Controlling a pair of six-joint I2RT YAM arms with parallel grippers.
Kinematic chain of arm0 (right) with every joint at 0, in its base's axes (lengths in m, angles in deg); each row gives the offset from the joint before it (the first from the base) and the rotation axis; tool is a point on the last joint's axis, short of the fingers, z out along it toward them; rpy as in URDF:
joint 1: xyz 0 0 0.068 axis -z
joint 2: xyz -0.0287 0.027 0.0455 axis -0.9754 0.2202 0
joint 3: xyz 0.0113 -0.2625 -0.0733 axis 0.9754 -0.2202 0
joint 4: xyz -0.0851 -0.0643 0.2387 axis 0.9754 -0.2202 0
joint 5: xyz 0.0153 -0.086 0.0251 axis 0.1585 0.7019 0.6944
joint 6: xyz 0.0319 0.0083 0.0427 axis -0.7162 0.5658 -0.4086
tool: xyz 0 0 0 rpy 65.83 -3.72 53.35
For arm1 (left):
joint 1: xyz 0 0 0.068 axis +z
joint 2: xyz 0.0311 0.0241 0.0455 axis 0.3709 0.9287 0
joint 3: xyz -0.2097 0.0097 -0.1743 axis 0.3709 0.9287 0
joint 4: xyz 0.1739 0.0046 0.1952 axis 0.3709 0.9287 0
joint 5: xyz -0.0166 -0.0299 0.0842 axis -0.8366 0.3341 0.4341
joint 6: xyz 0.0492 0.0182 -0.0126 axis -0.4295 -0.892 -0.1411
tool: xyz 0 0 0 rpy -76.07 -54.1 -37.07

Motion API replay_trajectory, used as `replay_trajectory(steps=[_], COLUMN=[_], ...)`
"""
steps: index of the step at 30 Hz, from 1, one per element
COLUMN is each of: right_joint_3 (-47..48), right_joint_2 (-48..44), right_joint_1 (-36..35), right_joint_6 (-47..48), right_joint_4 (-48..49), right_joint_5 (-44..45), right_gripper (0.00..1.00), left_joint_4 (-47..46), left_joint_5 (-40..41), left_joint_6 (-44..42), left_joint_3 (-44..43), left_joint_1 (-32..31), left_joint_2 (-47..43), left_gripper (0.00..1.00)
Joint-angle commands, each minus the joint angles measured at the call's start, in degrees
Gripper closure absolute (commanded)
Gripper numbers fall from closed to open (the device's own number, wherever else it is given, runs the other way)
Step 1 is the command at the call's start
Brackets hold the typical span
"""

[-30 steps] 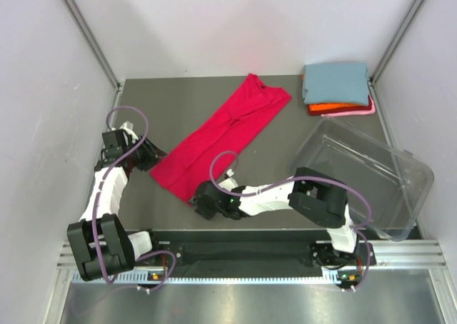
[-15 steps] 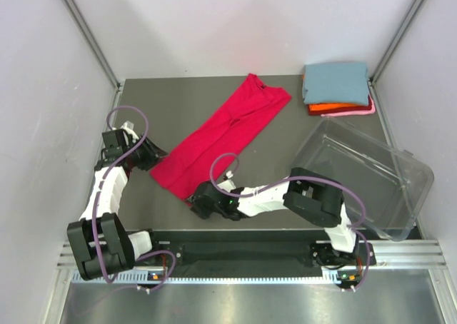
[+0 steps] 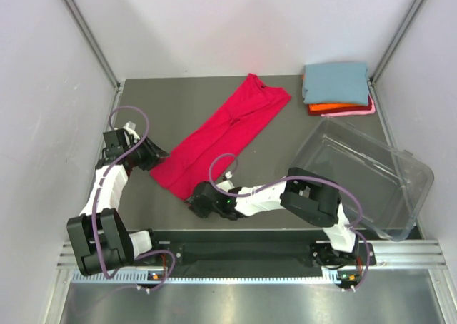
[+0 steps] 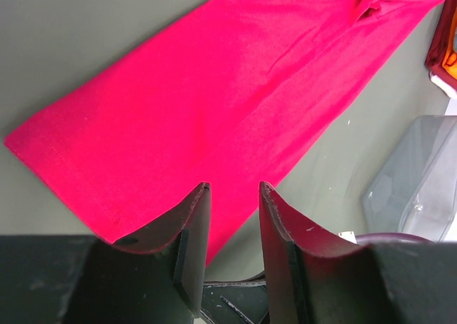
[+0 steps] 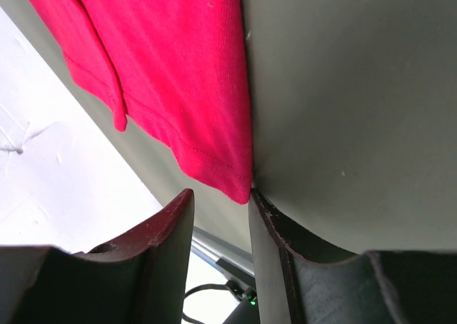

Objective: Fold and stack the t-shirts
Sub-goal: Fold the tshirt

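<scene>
Right claw (image 3: 194,200) shifted left, red shirt (image 3: 221,135), tub (image 3: 371,170) tilted

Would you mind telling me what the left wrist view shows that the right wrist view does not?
Only the left wrist view shows the clear tub, a sliver of the folded stack and the red t-shirt along most of its length. Only the right wrist view shows a hem corner meeting the tips of the right gripper, jaws apart, and a white wall. Both share the red t-shirt on the grey table.
</scene>
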Motion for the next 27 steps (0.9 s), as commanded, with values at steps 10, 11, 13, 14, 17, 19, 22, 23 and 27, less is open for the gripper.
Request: replay_trajectory(steps=[10, 11, 13, 14, 17, 19, 22, 23, 27], right_joint_3=[0.72, 0.72, 0.81, 0.81, 0.72, 0.99, 0.81, 0.72, -0.85], right_joint_2=[0.92, 0.66, 0.39, 0.39, 0.57, 1.01, 1.45, 1.10, -0.40], right_joint_1=[-0.82, -0.82, -0.90, -0.99, -1.17, -1.34, -1.34, -1.34, -1.43], right_joint_6=[-2.51, -2.51, -2.78, -2.78, -3.30, -3.48, -3.74, -3.83, -2.70], right_joint_4=[-6.89, -7.50, -8.03, -8.03, -8.30, -8.03, -7.50, -7.59, -7.42], right_joint_5=[3.94, 4.46, 5.43, 5.52, 5.79, 5.44, 4.91, 4.99, 5.61], right_gripper=[0.62, 0.62, 0.62, 0.62, 0.62, 0.63, 0.66, 0.68, 0.87], left_joint_4=[-2.89, -2.98, -3.07, -3.07, -3.42, -3.42, -3.42, -3.42, -4.64], left_joint_5=[-3.07, -3.25, -3.77, -3.78, -3.87, -3.95, -3.87, -4.04, -6.40], left_joint_6=[0.39, 0.48, 0.57, 0.57, 0.65, 0.65, 0.65, 0.65, -0.05], left_joint_3=[-1.71, -1.63, -1.71, -1.63, -1.27, -1.27, -1.36, -1.45, -0.66], left_joint_1=[-0.03, -0.11, -0.11, -0.11, -0.20, -0.11, -0.11, -0.20, -0.20], left_joint_2=[0.36, 0.27, 0.62, 0.62, 0.45, 0.27, 0.54, 0.62, -0.16], left_gripper=[0.63, 0.63, 0.63, 0.63, 0.63, 0.63, 0.63, 0.63, 0.62])
